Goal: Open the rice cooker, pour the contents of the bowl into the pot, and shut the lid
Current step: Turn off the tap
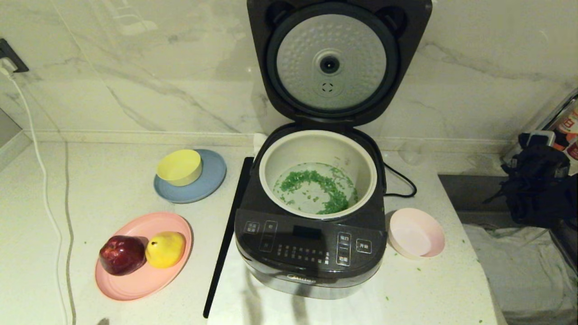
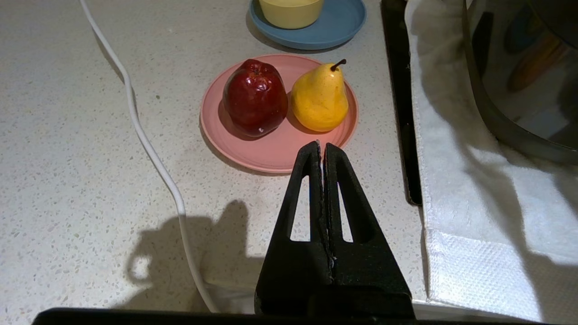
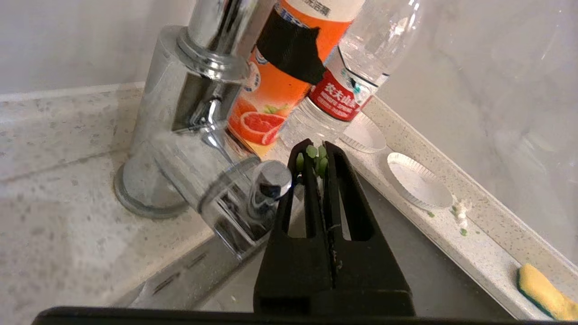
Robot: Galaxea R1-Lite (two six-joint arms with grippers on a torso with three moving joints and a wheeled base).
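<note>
Countertop (image 2: 67, 149): left end effector (image 2: 321, 149) closed, hovering fairly high

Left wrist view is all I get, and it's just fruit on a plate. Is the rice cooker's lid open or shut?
Observer: Open. The lid stands upright behind the rice cooker, with its silver plate facing the head camera.
Operator: Is the green stuff inside?
Observer: Yes. The contents lie in the pot, and the bowl sits empty on the counter at the cooker's right.
Operator: Where's the other arm?
Observer: The right gripper is beside a tap. Its fingers are shut, with green bits stuck at the tips.
</note>
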